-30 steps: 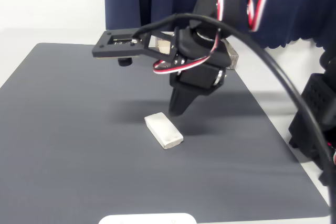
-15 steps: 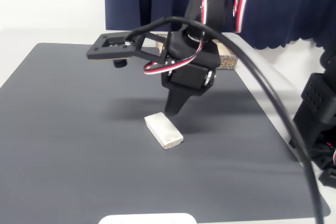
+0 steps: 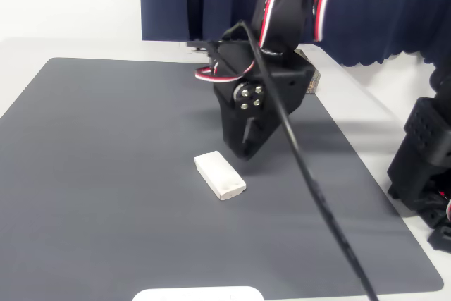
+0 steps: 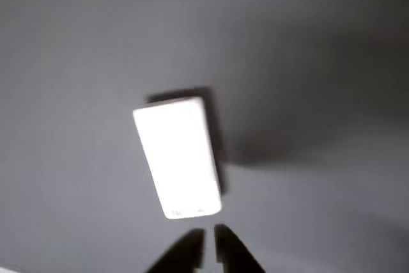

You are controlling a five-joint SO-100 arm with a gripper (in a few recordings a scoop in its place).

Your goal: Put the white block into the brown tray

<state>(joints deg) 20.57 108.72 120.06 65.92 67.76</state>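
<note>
The hand (image 4: 206,242) hangs low over the dark mat, its two black fingertips (image 4: 192,247) drawn almost together with just a sliver of mat showing between them, and it has hold of nothing. In the fixed view the hand (image 3: 243,147) points down at the mat just behind the white block (image 3: 220,175), close to it but not touching.

The trouble I would expect from here: with the fingers this nearly closed, coming down on the block would push or skid it along the mat instead of straddling it. The fingers need to spread first, and the block lies at a slant, so a poorly matched wrist angle could pinch a corner and let it slip.

The block rests flat near the middle of the mat, slightly toward the table's near edge. The brown tray (image 3: 312,81) peeks out behind the arm at the mat's far right corner, well apart from the block.
</note>
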